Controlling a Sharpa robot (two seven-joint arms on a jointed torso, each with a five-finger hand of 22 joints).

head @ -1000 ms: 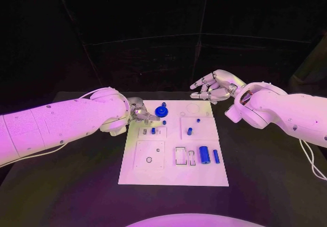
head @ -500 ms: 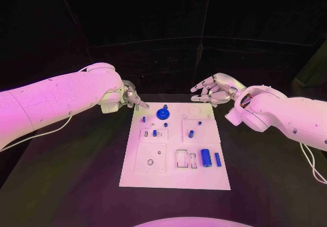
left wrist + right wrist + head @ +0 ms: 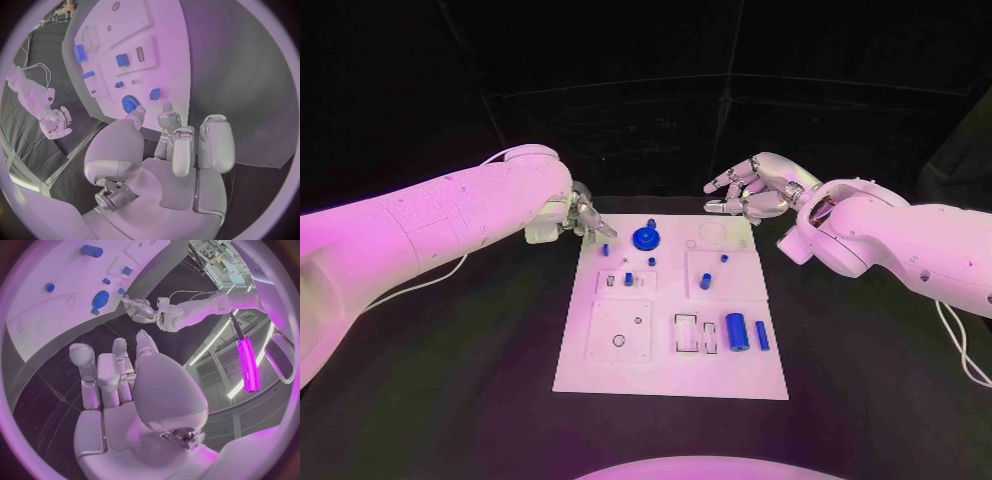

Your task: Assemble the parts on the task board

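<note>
Hidden and cut-off parts — both hands and the board

The left hand is visible just past its own arm in the head view, its fingers part open and holding nothing. The small parts on the board can be made out — blue pegs among them. In the right wrist view the board runs off the circle's rim.

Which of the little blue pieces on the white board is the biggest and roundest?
The round blue disc near the board's far edge, not far from the left hand. It is wide and circular, while the other blue parts, like the cylinder toward the near right, are slimmer.
</note>
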